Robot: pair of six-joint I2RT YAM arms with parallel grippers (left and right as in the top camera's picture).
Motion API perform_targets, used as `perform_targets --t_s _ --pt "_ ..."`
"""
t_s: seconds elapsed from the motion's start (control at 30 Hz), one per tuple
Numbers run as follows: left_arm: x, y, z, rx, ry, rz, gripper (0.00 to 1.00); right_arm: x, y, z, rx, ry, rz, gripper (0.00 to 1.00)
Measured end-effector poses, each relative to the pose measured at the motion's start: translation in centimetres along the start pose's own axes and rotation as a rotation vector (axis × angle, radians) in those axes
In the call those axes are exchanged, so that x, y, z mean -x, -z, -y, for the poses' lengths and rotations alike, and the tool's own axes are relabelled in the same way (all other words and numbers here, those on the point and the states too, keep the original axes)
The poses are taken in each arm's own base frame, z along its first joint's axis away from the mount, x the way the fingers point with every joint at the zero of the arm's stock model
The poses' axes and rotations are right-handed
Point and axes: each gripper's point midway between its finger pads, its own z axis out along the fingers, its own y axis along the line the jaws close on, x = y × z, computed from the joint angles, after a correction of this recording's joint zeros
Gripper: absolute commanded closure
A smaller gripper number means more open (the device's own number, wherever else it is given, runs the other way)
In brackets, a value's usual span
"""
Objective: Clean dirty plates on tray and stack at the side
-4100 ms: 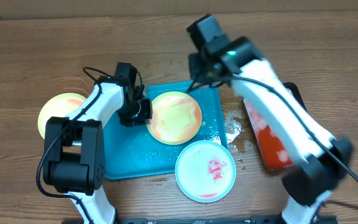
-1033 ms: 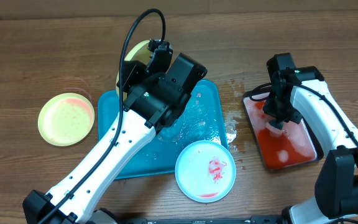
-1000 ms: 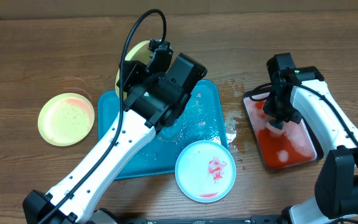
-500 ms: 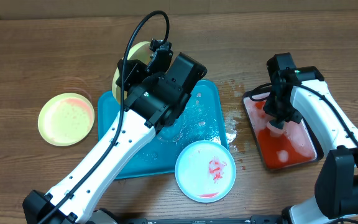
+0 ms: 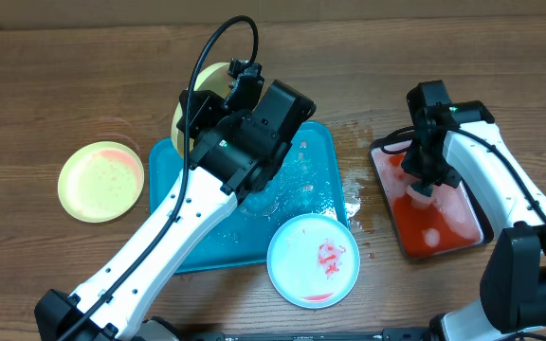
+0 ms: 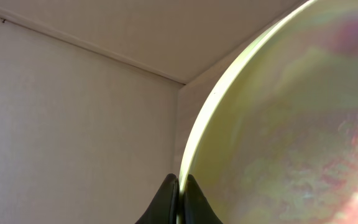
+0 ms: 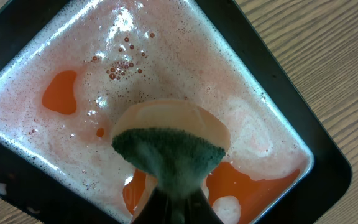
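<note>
The left plate (image 5: 101, 181), yellow-green with a faint pink smear, lies flat on the worktop (image 5: 36, 76), apart from the tray (image 5: 318, 175). The left arm (image 5: 173, 237) crosses the tray slantwise and hides much of its middle; the bare part looks wet.

The left hand (image 5: 238, 87) is over the tray's far left corner, pinched narrow on the rim of the held plate (image 5: 200, 90). That plate, also yellow-green, stands steeply tilted. From above, the hand and a black cable (image 5: 218, 33) cover part of it, and the arm hides whether its lower edge meets the tray. In the left wrist view only the dark fingertips (image 6: 166, 194) show, close together on the rim. The plate runs out of frame to the right and below, its face streaked with a thin pink film.

The pale plate (image 5: 313, 260) lies flat across the tray's near right corner, partly over the worktop, with a red smear at its middle.

Further right is the black tray (image 5: 467, 194) of foamy red liquid, its right side partly behind the right arm. The right hand (image 5: 423, 185) hangs over its far half, closed on a sponge (image 7: 169, 146), green scourer side up and pale yellow below. The dark fingertips show, pinching the sponge. I cannot tell if it touches the liquid.
</note>
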Motion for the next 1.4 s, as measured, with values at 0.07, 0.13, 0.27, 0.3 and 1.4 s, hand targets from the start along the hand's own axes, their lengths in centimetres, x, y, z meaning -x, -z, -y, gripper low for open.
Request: perform_targets --t_s 0.07,0.13,0.27,0.3,1.4 --pt "0.0 0.0 0.0 0.000 0.000 0.000 0.96 0.0 0.0 0.0 0.000 0.000 0.000 0.96" --pt "0.0 0.0 0.0 0.000 0.000 0.000 0.96 0.0 0.0 0.0 0.000 0.000 0.000 0.96" --pt "0.0 0.0 0.0 0.000 0.000 0.000 0.96 0.0 0.0 0.0 0.000 0.000 0.000 0.96" --pt "0.0 0.0 0.0 0.000 0.000 0.000 0.96 0.0 0.0 0.0 0.000 0.000 0.000 0.96" --pt "0.1 0.0 0.0 0.000 0.006 0.002 0.96 1.2 0.0 -0.9 0.036 -0.017 0.046 0.96"
